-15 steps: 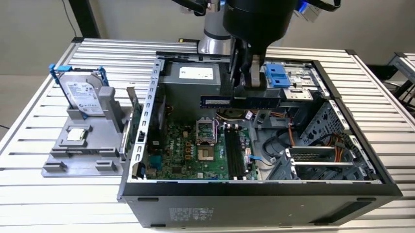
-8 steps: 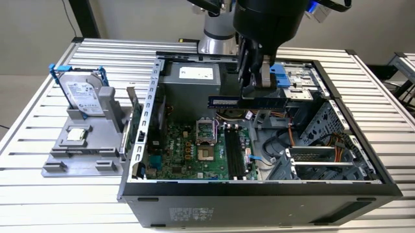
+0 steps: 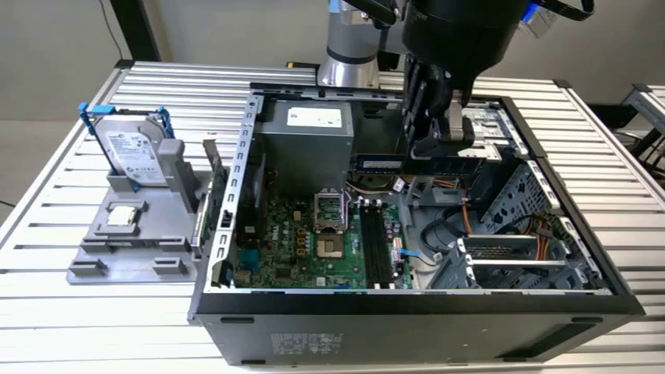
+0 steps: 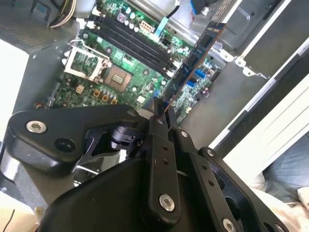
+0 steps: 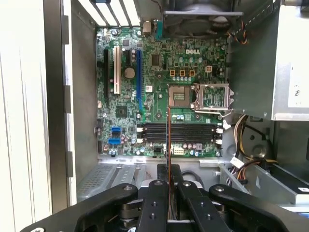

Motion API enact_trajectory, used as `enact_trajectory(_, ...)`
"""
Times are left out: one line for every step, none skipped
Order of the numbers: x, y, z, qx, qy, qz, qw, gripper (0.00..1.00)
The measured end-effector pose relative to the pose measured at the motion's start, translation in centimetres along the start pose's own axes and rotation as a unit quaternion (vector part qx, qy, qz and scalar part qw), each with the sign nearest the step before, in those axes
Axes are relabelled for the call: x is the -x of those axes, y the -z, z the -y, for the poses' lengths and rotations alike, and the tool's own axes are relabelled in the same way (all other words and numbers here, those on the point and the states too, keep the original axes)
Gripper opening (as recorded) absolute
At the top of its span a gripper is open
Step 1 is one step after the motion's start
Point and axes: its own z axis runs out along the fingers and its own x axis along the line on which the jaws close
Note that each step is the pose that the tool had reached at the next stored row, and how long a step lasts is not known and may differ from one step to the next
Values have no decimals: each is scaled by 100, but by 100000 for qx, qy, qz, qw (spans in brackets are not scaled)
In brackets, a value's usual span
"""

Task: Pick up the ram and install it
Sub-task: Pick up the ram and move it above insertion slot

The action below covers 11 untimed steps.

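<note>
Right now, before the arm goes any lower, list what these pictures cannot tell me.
1. Exterior view: the gripper covers the middle of the ram, so that stretch is hidden.
2. First wrist view: the ram shows edge-on, so its chips and contacts are not visible.
3. Exterior view: the latches of the memory slots are too small to judge open or closed.
4. Exterior view: the arm is cut off by the top edge.

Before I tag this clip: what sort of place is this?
Likely a computer-assembly workbench: open black desktop case on a slatted aluminium table, green motherboard inside, thin blue ram stick gripped.
</note>
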Motion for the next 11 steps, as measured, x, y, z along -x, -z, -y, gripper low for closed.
enact_trajectory(0, 0, 0, -2, 0, 0, 100000, 0)
enact_trajectory(0, 0, 0, -1, 0, -3, 100000, 0)
enact_trajectory(0, 0, 0, -3, -2, 2, 100000, 0)
enact_trajectory(1, 0, 0, -3, -2, 2, 100000, 0)
enact_trajectory(7, -1, 1, -4, 3, 8, 100000, 0)
enact_trajectory(14, 0, 1, -3, 3, 3, 100000, 0)
enact_trajectory(27, -1, 1, -5, 0, 5, 100000, 0)
enact_trajectory(44, 0, 1, 0, 1, -5, 100000, 0)
enact_trajectory(65, 0, 1, -5, 1, -4, 100000, 0)
enact_trajectory(90, 0, 1, -6, 4, 5, 100000, 0)
enact_trajectory(117, 1, 1, -1, 2, -1, 100000, 0)
